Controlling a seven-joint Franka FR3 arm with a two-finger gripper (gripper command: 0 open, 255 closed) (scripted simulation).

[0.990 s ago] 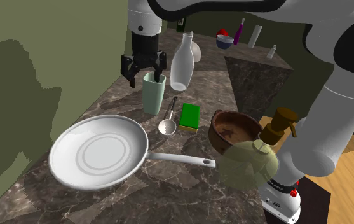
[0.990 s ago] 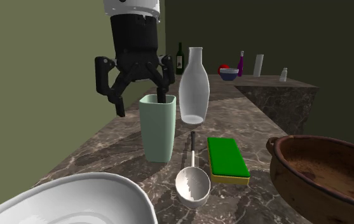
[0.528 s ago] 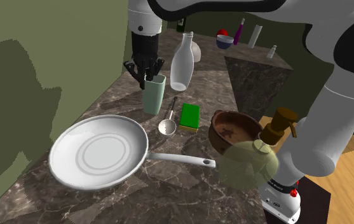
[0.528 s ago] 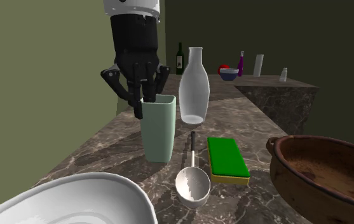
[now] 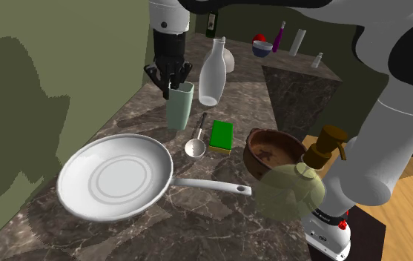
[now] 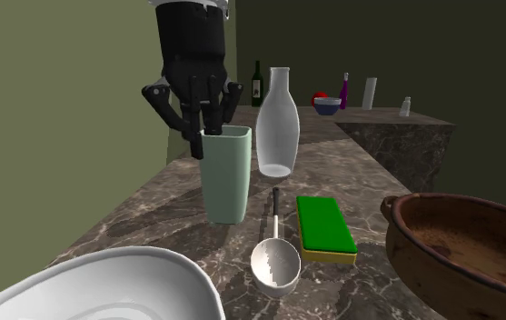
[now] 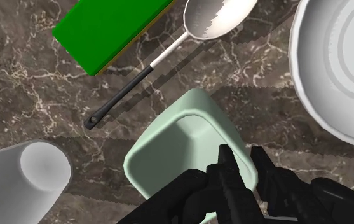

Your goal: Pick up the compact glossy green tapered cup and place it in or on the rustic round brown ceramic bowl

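The gripper (image 6: 207, 138) was clenched on the rim of the cup (image 6: 225, 177), its jaws nearly closed: one finger inside the wall, the other outside. The pale green cup hung or stood upright; I could not tell whether its base touched the counter (image 6: 142, 218). It was just beside the bottle (image 6: 276, 127), near the ladle (image 6: 275, 264) and sponge (image 6: 323, 227). The brown bowl (image 5: 271, 152) sat well apart, beyond the sponge.

1 cup (image 6: 225, 177); 1 pan (image 5: 116, 176); 1 ladle (image 6: 274, 264); 1 sponge (image 6: 324, 227); 2 bowls (image 6: 464, 245) (image 6: 326, 106); maybe 4 btls (image 6: 277, 123) (image 6: 257, 84) (image 6: 343, 91) (image 5: 323, 148)
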